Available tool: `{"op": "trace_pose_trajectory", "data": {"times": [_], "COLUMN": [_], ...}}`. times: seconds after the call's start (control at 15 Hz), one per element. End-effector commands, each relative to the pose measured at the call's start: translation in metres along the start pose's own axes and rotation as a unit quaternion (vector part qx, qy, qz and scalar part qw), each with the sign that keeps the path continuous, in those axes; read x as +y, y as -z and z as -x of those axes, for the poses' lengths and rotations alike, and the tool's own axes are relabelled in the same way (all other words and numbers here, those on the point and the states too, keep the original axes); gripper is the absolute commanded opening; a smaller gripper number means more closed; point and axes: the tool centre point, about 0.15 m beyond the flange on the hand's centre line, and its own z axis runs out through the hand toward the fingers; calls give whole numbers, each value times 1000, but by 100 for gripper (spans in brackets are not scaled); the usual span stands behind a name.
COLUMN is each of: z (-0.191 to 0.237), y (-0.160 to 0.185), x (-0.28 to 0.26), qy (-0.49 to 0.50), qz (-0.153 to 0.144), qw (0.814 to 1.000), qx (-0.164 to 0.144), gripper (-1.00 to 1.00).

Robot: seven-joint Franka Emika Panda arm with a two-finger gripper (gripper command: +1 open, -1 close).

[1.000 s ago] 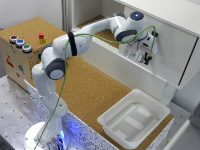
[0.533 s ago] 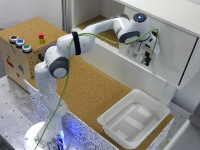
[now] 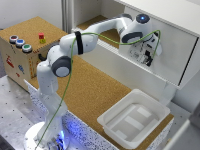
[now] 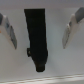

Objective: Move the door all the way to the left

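Exterior view: near the front, a white bin (image 3: 132,118) sits on the cork bench (image 3: 95,90), and the arm stretches far over it toward the cabinet. At the back, the pincer (image 3: 146,56) is up against the door (image 3: 160,42) on the exterior view's right; in the wrist view its fingers (image 4: 74,25) are spread wide, gripping nothing.

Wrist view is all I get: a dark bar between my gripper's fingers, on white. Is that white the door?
Observer: Yes. In the exterior view the gripper is at the face of the cabinet's white door.
Operator: Is the door fully left?
Observer: No. The open part of the cabinet lies to the exterior view's left of the door.
Operator: What's below the arm?
Observer: A white bin on the cork table, apart from the arm.
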Motion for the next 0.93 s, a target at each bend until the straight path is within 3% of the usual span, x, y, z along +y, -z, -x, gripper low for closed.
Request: {"op": "trace_pose_trajectory", "data": {"times": [0.0,0.4,0.87], "z": [-25,-24,-20], "y": [-4,-11,-24], "x": [7,-2,-54], "qy": [5,15,58], "qz": [-28,-19,-43], "qw": [999,999,996], "qx": [-29,-26,-43], "gripper": [-100,-100,-100]}}
